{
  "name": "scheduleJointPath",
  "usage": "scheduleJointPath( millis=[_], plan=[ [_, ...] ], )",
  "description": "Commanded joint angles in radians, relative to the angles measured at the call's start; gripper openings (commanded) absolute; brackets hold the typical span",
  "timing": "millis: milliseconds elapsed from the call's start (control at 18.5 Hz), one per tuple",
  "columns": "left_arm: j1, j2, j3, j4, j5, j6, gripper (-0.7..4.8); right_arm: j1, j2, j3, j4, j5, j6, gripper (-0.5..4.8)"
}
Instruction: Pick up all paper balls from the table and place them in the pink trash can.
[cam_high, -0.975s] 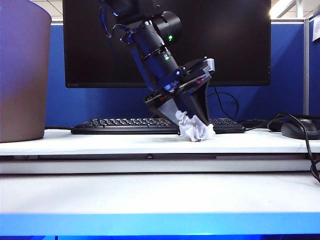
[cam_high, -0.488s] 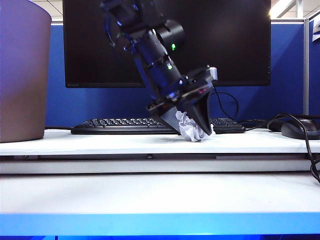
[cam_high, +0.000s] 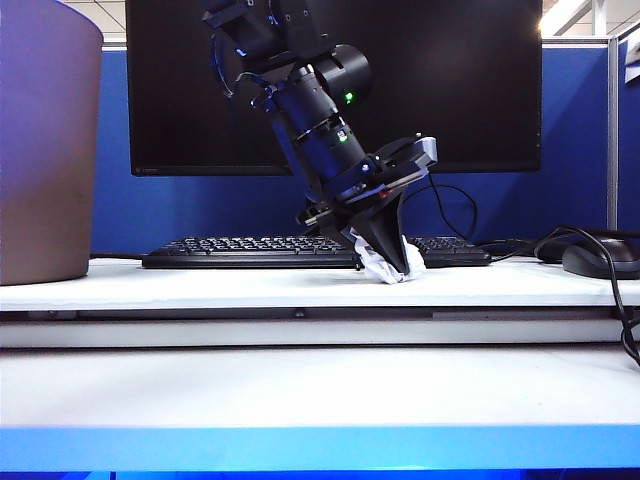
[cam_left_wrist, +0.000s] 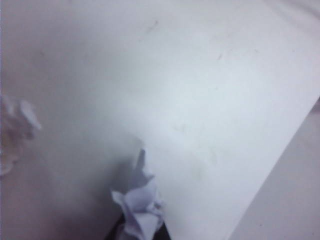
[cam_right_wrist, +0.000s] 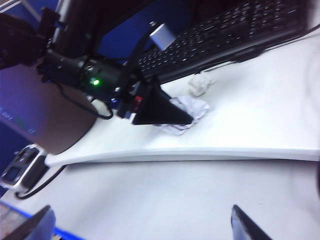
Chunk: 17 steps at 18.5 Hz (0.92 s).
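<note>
The crumpled white paper ball looks matt and creased, pinched in the left gripper of matt black plastic. The white worktop is smooth with a faint sheen. The dusty-pink plastic trash can looks smooth-sided and matt.

**Quick headcount**

Two paper balls on the table, one pink trash can, one keyboard, one monitor, one mouse. Two grippers: left gripper, right gripper.

Keyboard behind; white table in front bare.
</note>
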Motion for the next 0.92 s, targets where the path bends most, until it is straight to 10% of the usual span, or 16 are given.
scheduleJointPath(
  millis=[54, 379, 759, 921],
  plan=[
    [-0.002, -0.026, 0.002, -0.068, -0.013, 0.000, -0.06, 0.002, 0.001, 0.003, 0.060, -0.045, -0.004, 4.15],
    [0.005, -0.246, 0.002, -0.106, -0.169, 0.019, -0.06, 0.020, 0.001, 0.003, 0.209, -0.127, 0.048, 2.20],
    [0.070, -0.580, 0.002, -0.192, -0.649, 0.097, -0.06, 0.020, 0.001, 0.003, 0.365, -0.173, 0.100, 2.00],
    [0.178, -0.671, 0.002, -0.257, -0.678, 0.069, -0.06, 0.020, 0.001, 0.003, 0.416, -0.199, 0.099, 0.70]
  ],
)
